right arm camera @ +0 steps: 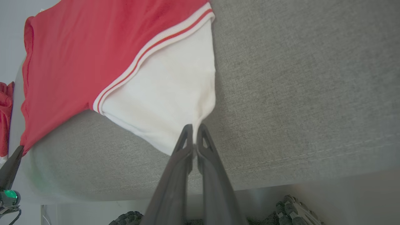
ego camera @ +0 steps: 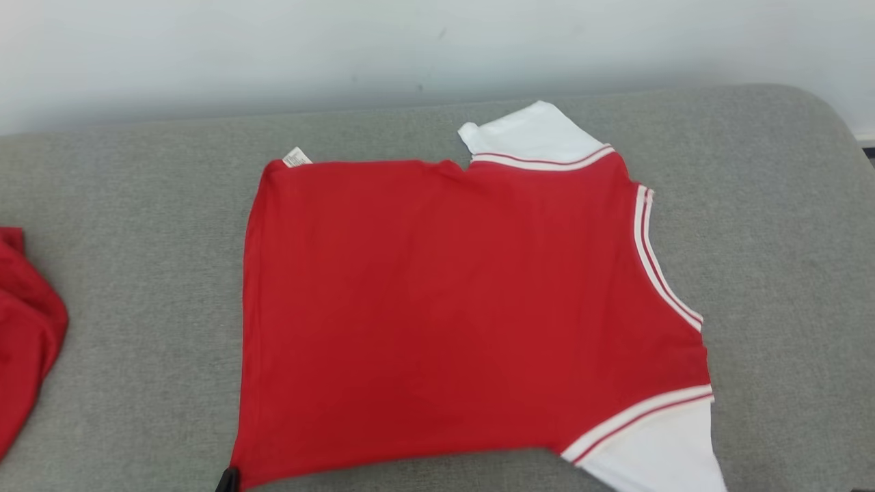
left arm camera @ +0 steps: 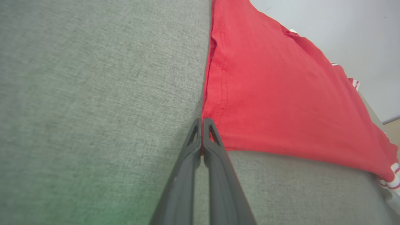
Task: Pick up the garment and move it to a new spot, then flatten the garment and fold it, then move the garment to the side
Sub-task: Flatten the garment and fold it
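Note:
The garment (ego camera: 437,307) is a red shirt with white sleeves and striped trim, spread flat on a grey cushioned surface (ego camera: 137,205). In the left wrist view my left gripper (left arm camera: 202,120) is shut on the near corner of the shirt's red hem (left arm camera: 218,103). Its dark tip also shows at the shirt's lower left corner in the head view (ego camera: 227,480). My right gripper (right arm camera: 193,126) is shut on the edge of the near white sleeve (right arm camera: 168,93), close to the cushion's front edge.
A second red cloth (ego camera: 24,328) lies bunched at the left end of the cushion. A pale wall (ego camera: 410,48) runs behind. The cushion rounds off at the right (ego camera: 820,137). Below its front edge, grey objects (right arm camera: 293,209) sit on the floor.

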Robot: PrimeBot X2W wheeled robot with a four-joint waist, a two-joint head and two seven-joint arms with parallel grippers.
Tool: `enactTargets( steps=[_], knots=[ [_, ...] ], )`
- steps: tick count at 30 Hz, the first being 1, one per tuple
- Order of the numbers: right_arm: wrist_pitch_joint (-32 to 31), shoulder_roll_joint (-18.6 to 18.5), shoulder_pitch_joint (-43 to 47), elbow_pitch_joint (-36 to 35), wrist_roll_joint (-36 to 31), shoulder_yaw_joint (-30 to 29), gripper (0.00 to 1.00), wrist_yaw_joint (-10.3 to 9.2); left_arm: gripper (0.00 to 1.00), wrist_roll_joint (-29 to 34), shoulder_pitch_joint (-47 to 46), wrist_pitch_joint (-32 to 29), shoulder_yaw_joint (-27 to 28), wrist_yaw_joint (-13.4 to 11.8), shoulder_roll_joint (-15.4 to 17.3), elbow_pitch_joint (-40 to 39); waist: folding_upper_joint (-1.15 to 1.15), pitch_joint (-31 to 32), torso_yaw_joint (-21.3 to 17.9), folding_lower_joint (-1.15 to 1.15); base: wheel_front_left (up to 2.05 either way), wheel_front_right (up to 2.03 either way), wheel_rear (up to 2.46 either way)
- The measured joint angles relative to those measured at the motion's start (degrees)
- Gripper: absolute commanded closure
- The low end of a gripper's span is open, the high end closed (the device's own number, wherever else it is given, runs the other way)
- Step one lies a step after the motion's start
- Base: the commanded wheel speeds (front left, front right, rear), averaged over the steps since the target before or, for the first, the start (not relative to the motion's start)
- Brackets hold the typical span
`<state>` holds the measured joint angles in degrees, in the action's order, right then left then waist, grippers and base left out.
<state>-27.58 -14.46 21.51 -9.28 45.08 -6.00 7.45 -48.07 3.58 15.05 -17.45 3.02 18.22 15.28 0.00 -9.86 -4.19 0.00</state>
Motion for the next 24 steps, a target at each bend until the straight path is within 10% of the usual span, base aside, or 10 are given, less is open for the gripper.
enactTargets(
  steps=[11,24],
  knots=[
    [-3.82,2.65,1.45,-3.99,-0.21,-0.66,1.00,0.00,1.00,5.32,1.85,0.00,1.88,-0.07,-0.62,0.15,0.00,1.49,1.24,0.00,0.00,0.00,0.00],
    [-5.27,2.15,-18.27,-5.02,-0.18,-0.01,1.00,0.00,1.00,8.84,-7.37,-2.65,0.80,1.68,2.13,-1.38,0.01,1.28,0.15,0.01,0.00,0.00,0.00]
  ],
)
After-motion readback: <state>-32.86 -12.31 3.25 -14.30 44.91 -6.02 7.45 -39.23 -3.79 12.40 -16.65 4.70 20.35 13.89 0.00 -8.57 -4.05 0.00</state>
